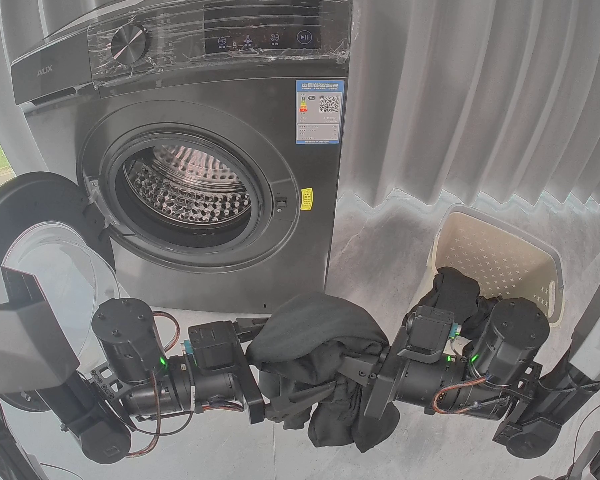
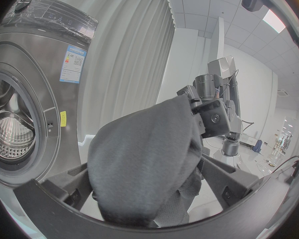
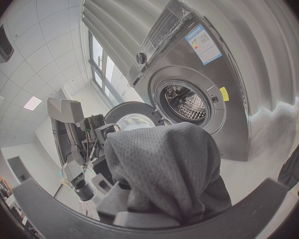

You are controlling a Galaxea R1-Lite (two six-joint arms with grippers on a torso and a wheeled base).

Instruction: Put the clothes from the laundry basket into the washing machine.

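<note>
Black garment (image 1: 313,341) hangs in front of the washing machine (image 1: 200,101), below its open drum. The left gripper (image 1: 283,365) has its fingers spread wide around the cloth. The right gripper (image 1: 360,371) is buried in it, gripping the cloth. The laundry basket (image 1: 553,268) stands right of the machine

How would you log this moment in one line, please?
dark garment draped across left hand and right hand | washing machine door open | drum looks empty | dark clothes in laundry basket

Door (image 1: 40,201) swung left leaves the drum mouth (image 1: 187,191) unobstructed.
</note>
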